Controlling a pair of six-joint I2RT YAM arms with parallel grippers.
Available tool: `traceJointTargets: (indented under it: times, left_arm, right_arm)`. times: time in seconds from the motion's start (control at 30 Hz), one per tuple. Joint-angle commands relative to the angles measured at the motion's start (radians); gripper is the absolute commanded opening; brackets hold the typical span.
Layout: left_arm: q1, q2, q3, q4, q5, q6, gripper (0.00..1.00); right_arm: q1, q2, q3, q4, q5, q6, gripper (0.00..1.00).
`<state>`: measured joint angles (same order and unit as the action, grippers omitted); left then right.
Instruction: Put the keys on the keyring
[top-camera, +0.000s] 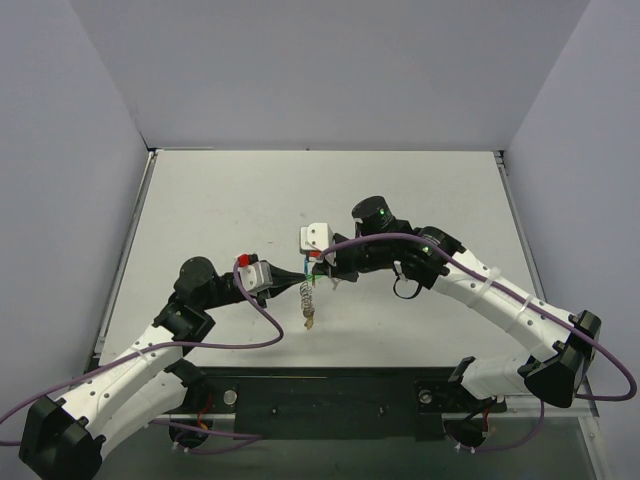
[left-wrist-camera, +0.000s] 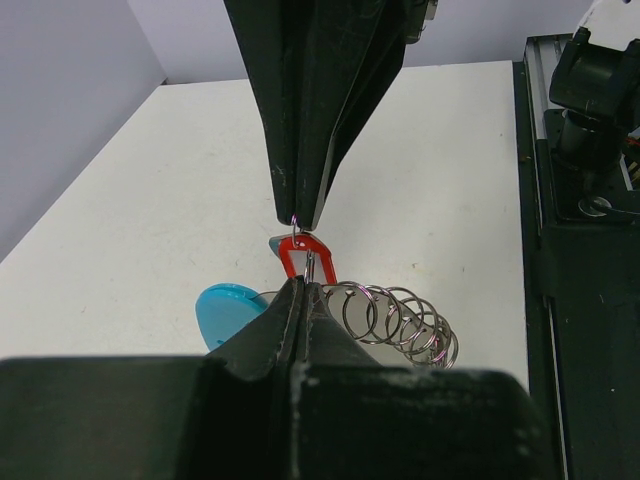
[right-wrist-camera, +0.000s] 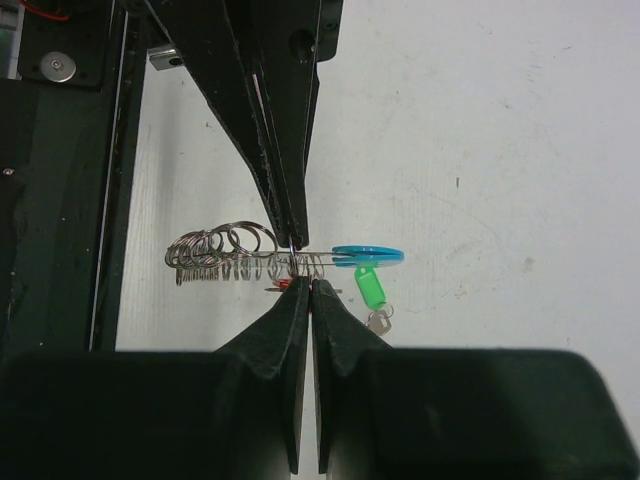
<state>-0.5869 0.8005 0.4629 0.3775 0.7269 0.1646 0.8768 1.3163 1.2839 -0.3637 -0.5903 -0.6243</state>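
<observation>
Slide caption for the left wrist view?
Left gripper shut on the keyring, right gripper shut on the red-tagged key, tips nearly touching.

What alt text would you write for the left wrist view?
Two shut claws, the left claw from below and the right claw from above, meet at a red key tag. Beside it are the keyring's blue tag and chain of silver rings, over a white table.

Soft, even overhead light keeps all three views bright, with only faint, blurred shadows on the white table (top-camera: 420, 190) beneath the arms. The left gripper (left-wrist-camera: 303, 287) and right gripper (right-wrist-camera: 312, 285) loom dark and out of focus nearest their own lenses, while the keyring (left-wrist-camera: 400, 318) just past their tips is sharp and carries small pinkish glints. Farther beyond the tips the table looks pale, nearly washed out.
</observation>
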Motion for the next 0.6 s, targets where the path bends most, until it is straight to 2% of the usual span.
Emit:
traceJointTargets:
  times: [0.0,0.57]
  left_arm:
    - [0.004,-0.011,0.026,0.067,0.009,-0.005,0.0]
    - [0.004,-0.009,0.036,0.054,-0.015,-0.016,0.0]
  right_arm:
    - [0.007,-0.008,0.012,0.022,-0.012,0.009,0.0]
    - [0.007,-0.014,0.008,0.003,-0.048,-0.009,0.0]
